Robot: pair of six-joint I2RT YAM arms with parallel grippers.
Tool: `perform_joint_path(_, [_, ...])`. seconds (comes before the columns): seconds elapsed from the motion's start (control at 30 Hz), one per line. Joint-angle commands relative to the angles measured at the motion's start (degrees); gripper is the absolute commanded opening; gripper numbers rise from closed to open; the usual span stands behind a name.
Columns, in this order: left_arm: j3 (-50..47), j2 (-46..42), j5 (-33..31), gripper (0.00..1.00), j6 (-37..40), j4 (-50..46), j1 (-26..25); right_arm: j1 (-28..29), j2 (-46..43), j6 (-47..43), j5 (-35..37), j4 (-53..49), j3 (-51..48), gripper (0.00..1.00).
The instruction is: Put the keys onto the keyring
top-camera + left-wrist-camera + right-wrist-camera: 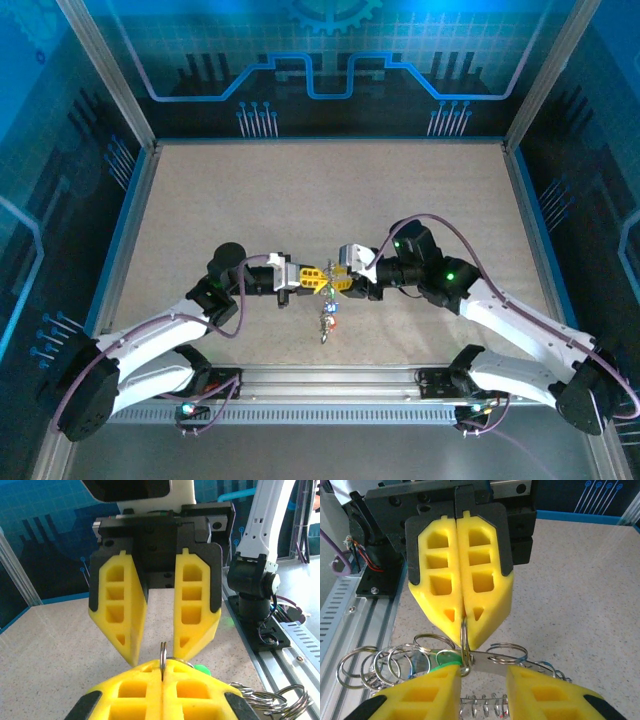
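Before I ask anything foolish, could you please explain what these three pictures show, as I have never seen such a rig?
You are looking at two white robot arms, left and right, bolted at the near edge of a speckled beige table. One picture looks down from above. The other two come from a camera on each wrist, so each shows its own yellow fingers at the bottom and the other arm's gripper facing it. The left gripper is shut on a thin silvery metal keyring, held on edge. A cluster of small silvery keys with coloured tags hangs from it. The right gripper faces it with its jaws apart, clamping nothing that I can see.
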Motion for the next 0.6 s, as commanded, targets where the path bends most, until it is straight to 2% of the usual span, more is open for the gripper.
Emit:
perform_joint_path(0.0, [0.23,-0.07,1.95,0.0,-0.24,3.92,0.36,1.22,0.78,1.14,-1.77,2.16,0.73,0.29])
perform_joint_path(0.17, [0.34,0.26,1.91,0.0,-0.22,3.75,0.33,2.05,1.06,1.31,-1.36,2.58,0.65,0.27])
perform_joint_path(0.3, [0.48,0.35,1.89,0.0,-0.26,3.49,0.35,2.07,1.05,1.32,-0.96,2.98,0.63,0.11])
perform_joint_path(0.43, [0.83,0.35,1.3,0.0,0.13,2.08,0.39,2.1,1.14,0.97,-0.48,2.59,0.83,0.02])
perform_joint_path(0.53, [1.68,-0.23,-0.09,0.13,2.62,-2.76,0.41,2.13,1.05,-0.37,0.86,-0.27,1.88,0.0])
perform_joint_path(0.57, [2.09,-0.58,-0.69,0.15,4.01,-5.08,0.35,2.35,1.05,-0.99,1.78,-1.94,2.66,0.0])
